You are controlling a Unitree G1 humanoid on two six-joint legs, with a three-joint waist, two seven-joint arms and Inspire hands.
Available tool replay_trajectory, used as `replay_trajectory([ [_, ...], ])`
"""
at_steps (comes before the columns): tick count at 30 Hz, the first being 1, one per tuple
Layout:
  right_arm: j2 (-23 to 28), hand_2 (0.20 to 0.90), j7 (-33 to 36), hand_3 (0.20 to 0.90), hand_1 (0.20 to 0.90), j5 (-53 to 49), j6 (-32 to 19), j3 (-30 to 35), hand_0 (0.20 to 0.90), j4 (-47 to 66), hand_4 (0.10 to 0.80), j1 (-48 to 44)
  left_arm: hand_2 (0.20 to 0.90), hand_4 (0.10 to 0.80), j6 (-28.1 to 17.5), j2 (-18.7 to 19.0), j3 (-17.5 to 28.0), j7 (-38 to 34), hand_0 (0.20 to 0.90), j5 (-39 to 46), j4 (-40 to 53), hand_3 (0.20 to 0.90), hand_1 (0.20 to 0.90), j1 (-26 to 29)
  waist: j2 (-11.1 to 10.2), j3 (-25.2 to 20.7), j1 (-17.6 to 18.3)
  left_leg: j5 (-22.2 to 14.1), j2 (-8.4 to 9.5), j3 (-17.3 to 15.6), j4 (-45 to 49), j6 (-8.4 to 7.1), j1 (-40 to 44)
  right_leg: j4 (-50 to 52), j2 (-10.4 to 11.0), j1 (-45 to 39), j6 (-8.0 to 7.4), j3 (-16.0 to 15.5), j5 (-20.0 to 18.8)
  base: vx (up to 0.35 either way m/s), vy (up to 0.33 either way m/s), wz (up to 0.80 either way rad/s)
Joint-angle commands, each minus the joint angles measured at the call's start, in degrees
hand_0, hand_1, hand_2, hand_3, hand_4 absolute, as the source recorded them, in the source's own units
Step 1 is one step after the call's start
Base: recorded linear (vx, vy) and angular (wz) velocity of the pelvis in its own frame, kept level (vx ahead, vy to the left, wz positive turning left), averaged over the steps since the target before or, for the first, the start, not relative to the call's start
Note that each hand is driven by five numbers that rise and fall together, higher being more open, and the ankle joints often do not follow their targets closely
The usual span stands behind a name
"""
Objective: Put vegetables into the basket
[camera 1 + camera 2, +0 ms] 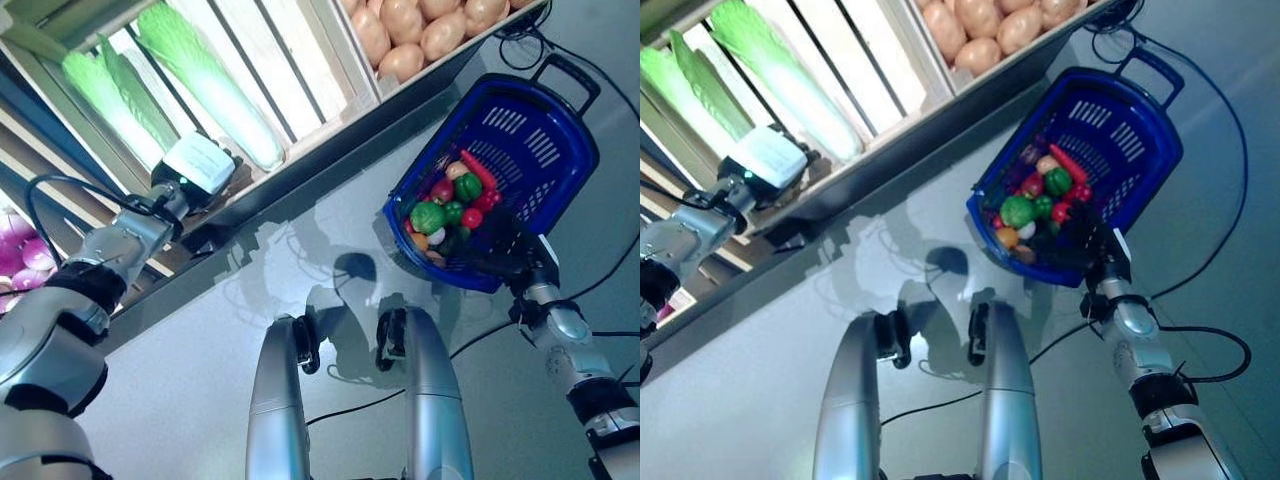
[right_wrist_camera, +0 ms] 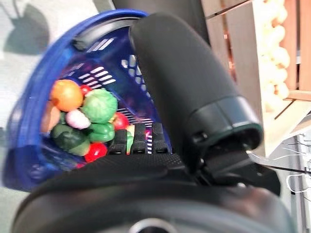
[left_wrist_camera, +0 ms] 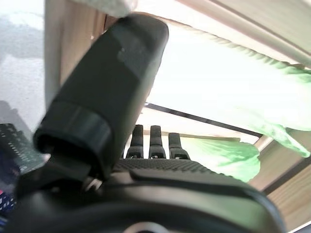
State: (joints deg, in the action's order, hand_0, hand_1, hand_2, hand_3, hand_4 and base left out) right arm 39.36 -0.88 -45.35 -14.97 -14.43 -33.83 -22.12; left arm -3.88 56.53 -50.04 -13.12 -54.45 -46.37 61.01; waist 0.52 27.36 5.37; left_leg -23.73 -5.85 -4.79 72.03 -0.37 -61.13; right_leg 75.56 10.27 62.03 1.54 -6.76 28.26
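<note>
**Basket loaded; left hand at the cabbage shelf**

Although the blue basket (image 1: pixel 520 150) at the upper right of the frame already carries a heap of mixed vegetables (image 1: pixel 452 205) in its lower corner, the task reads as unfinished. The right hand (image 1: pixel 515 255) sits at the basket's near rim; in its wrist view its fingers (image 2: pixel 138 138) reach over the rim into the basket, and whether they clasp the rim cannot be told.

The left hand (image 1: pixel 195 168), upper left of the frame, is at the edge of the wooden shelf (image 1: pixel 300 150), just beside the napa cabbages (image 1: pixel 205 75). In its wrist view the fingers (image 3: pixel 154 141) run straight toward the green leaves, holding nothing.

Judgement: the step in hand is the reach for a cabbage. The next move calls for closing round one cabbage, lifting it clear of the slats and carrying it across to the basket.

A crate of potatoes (image 1: pixel 420 30) lies at the top centre. No writing or label is legible.
</note>
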Motion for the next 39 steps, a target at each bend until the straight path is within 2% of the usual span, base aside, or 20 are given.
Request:
replay_trajectory([
  [1,5.1,0.9,2.2,0.9,0.9,-0.5,-6.4,3.9,0.9,5.0,0.8,1.5,0.9,0.8,2.9,4.7,0.5,3.8,0.9,-0.1,-4.1,0.9,0.9,-6.9,0.7,-2.3,0.5,2.4,1.3,-1.8,-6.5,3.38,-0.5,-7.6,0.7,0.1,0.26,1.1,-8.5,0.0,0.0,0.0],
  [6,6.4,0.9,1.1,0.9,0.9,-1.3,-7.3,4.5,0.9,4.3,0.8,0.9,0.9,0.8,2.3,4.2,0.1,2.4,0.9,-0.2,-7.1,0.9,0.9,-6.9,0.8,-2.0,0.6,2.1,1.41,-1.5,-5.1,3.28,-2.4,-6.4,1.0,1.9,0.38,1.0,-8.2,-0.001,0.007,0.0],
  [14,6.4,0.9,3.4,0.9,0.9,-1.5,-9.8,5.9,0.9,3.3,0.8,-1.0,0.9,0.8,4.2,1.7,0.1,5.2,0.9,-0.6,-14.0,0.9,0.9,-8.0,0.9,-1.3,0.5,1.3,1.44,-1.2,-0.6,3.61,-8.6,-2.6,1.4,7.7,0.78,1.2,-7.3,-0.034,-0.003,0.03],
  [19,6.9,0.9,2.7,0.9,0.9,-2.1,-9.6,6.2,0.9,2.8,0.8,-1.6,0.9,0.8,4.6,1.3,0.5,6.3,0.9,3.0,-15.9,0.9,0.9,-9.3,1.1,-1.6,0.6,1.3,1.37,-1.6,-1.0,3.69,-8.5,-2.9,1.3,7.7,0.89,1.1,-7.4,0.0,0.0,0.0],
  [20,6.9,0.9,2.5,0.9,0.9,-2.2,-9.6,6.2,0.9,2.6,0.8,-1.8,0.756,0.704,4.3,1.3,0.5,6.3,0.756,3.5,-16.2,0.756,0.756,-9.3,1.1,-1.7,0.6,1.3,1.33,-1.7,-1.1,3.72,-8.3,-2.9,1.3,7.6,0.94,1.1,-7.3,0.0,0.0,0.0],
  [21,7.1,0.9,2.1,0.9,0.9,-2.4,-9.7,6.3,0.9,2.4,0.8,-2.0,0.3,0.4,3.7,1.3,0.6,6.3,0.3,4.5,-16.6,0.3,0.3,-9.4,1.2,-1.8,0.7,1.3,1.3,-1.8,-1.2,3.67,-8.0,-2.9,1.3,7.3,1.01,1.2,-7.2,0.0,0.0,0.0],
  [25,7.5,0.9,1.0,0.9,0.9,-2.3,-9.5,6.2,0.9,1.2,0.8,-3.5,0.3,0.4,1.3,0.9,0.8,2.0,0.3,7.7,-18.3,0.3,0.3,-9.8,1.4,-2.0,0.8,1.3,1.19,-2.1,-1.7,3.27,-6.8,-3.1,1.2,6.2,1.25,1.4,-6.8,0.0,0.0,0.0],
  [30,7.5,0.9,0.9,0.9,0.9,-2.1,-9.4,5.7,0.9,0.3,0.8,-4.9,0.3,0.4,1.0,0.7,1.7,-2.4,0.3,8.4,-17.7,0.3,0.3,-9.5,1.5,-1.9,0.4,1.7,0.99,-2.6,-3.3,3.1,-4.7,-4.3,1.0,4.2,1.42,1.4,-6.9,0.0,0.0,0.0],
  [39,7.5,0.9,0.9,0.9,0.9,-3.0,-10.0,5.5,0.9,0.6,0.8,-5.3,0.3,0.4,0.8,1.4,2.0,-4.2,0.3,7.9,-15.9,0.3,0.3,-8.2,1.2,-1.8,0.2,2.1,0.92,-2.9,-6.0,3.03,-1.3,-6.7,0.4,1.1,1.59,1.0,-7.2,0.0,0.0,0.0],
])
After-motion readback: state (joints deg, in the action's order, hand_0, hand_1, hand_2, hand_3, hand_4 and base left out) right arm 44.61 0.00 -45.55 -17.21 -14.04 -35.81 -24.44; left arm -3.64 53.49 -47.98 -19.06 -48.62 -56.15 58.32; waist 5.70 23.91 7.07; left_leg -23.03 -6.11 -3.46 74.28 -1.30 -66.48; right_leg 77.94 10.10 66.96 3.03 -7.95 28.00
